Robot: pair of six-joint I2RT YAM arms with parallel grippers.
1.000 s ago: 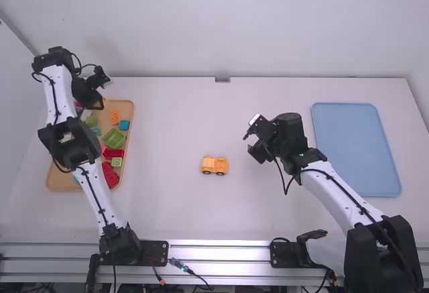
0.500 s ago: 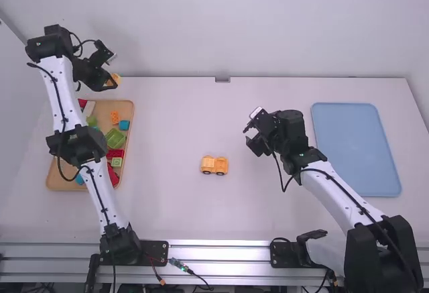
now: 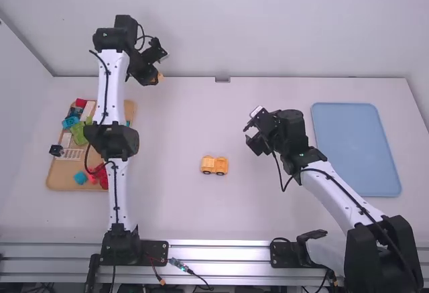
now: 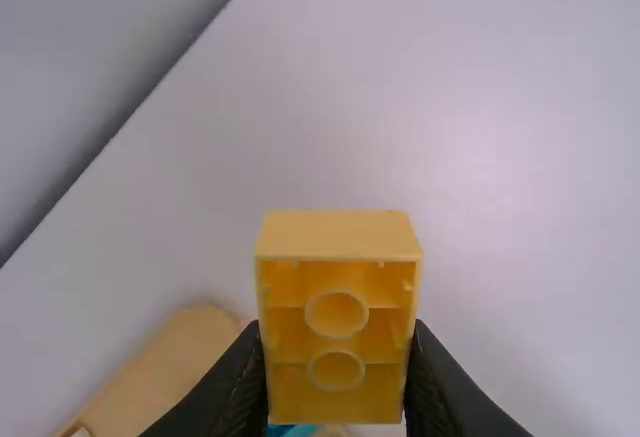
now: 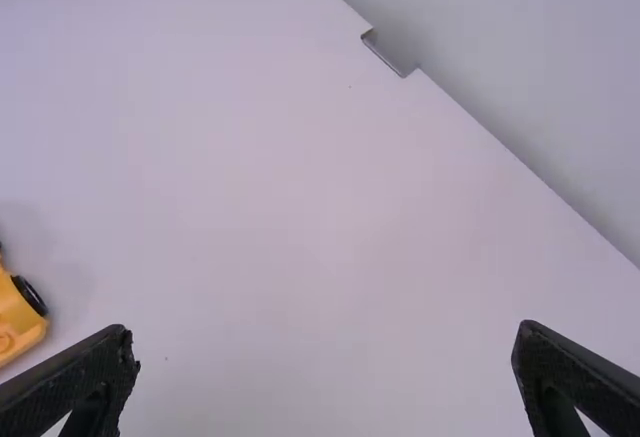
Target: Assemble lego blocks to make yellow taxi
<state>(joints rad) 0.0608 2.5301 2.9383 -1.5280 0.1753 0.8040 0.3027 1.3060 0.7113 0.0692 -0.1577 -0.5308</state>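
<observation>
Near the table's far edge, beyond the parts tray, my left gripper (image 3: pixel 155 78) is raised with a yellow block (image 3: pixel 158 77) in it. In the left wrist view the left gripper (image 4: pixel 336 367) is shut on the yellow block (image 4: pixel 338 235), whose hollow underside with round tubes faces the camera. The yellow car base (image 3: pixel 214 165) with black wheels stands at mid-table; part of that car base (image 5: pixel 18 319) shows in the right wrist view. My right gripper (image 3: pixel 253 140) is right of and beyond the car base. Seen from its wrist, the right gripper (image 5: pixel 325 367) is open with nothing between its fingers.
A tan tray (image 3: pixel 62 183) at the left holds several coloured blocks, partly under the left arm. On the right lies a blue tray (image 3: pixel 356 149). The back wall rises behind the table's far edge.
My left gripper has moved right and farther from the camera, away from above the tan tray, carrying the yellow block. The right arm moved slightly at first, then stayed still. The car base is unmoved.
</observation>
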